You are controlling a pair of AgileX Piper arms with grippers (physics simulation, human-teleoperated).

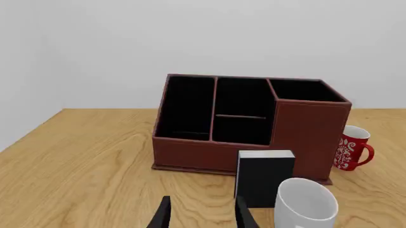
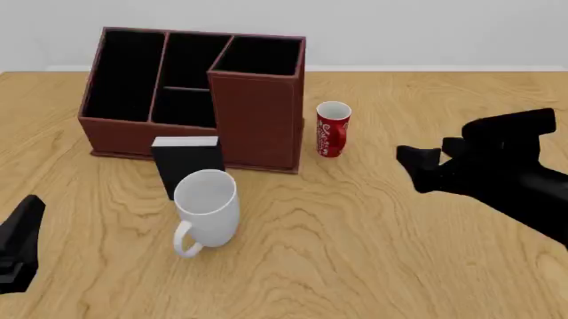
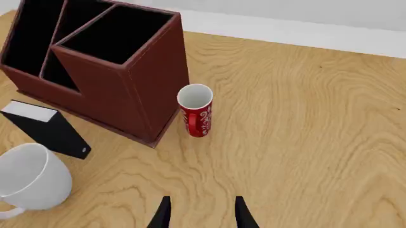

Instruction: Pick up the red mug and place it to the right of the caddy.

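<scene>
Desk [image 2: 373, 252] of pale wood, seen from the front. Toward the back left the caddy [image 2: 257, 119] is set, dark reddish-brown with black-lined compartments and a taller section at its right end. The red mug [image 2: 333, 129] is stood upright just right of that taller section, close beside it but apart. A small black box [image 2: 188, 163] with a white top is stood in front of the caddy, and a white mug [image 2: 206, 209] is placed just in front of the box. The right pincer [image 3: 201, 212] is held above bare desk, well short of the red mug, its two fingers parted and empty. The left pincer [image 1: 201, 213] is likewise parted and empty, at the front left edge of the view.
</scene>
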